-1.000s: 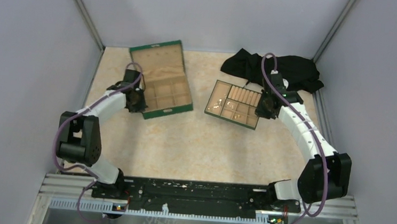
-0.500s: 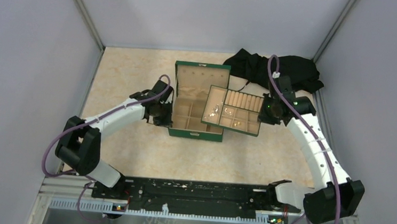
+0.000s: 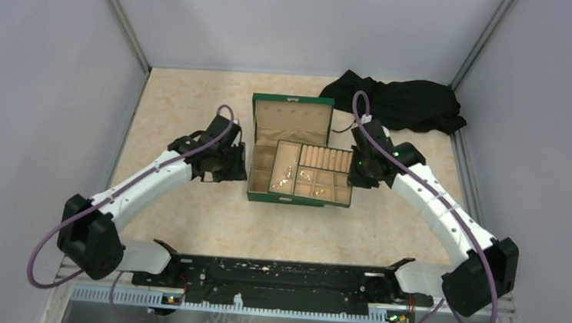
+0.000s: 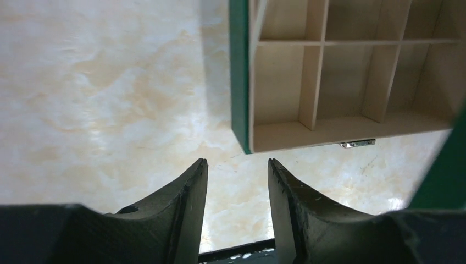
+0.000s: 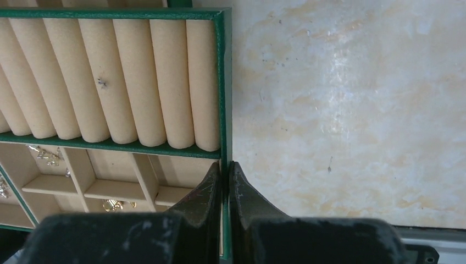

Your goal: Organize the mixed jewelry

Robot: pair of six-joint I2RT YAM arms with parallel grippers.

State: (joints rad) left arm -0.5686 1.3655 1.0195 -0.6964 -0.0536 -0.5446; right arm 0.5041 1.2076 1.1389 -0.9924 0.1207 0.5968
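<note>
The tan wooden tray with green rim lies over the right part of the open green box at mid-table. Tiny silvery-gold jewelry pieces lie mixed in the tray's compartments, and they also show in the right wrist view. A row of tan padded rolls fills the tray's far part. My right gripper is shut on the tray's right green wall, its jaws pinching it. My left gripper is open and empty beside the box's left side.
The box lid stands open toward the back. In the left wrist view the box's lower compartments hold nothing, and a small metal latch shows at its front. A black cloth lies at the back right.
The green box moved from back left to mid-table with my left arm. My right gripper carried the tray leftward, and it now sits over the box's right part.
</note>
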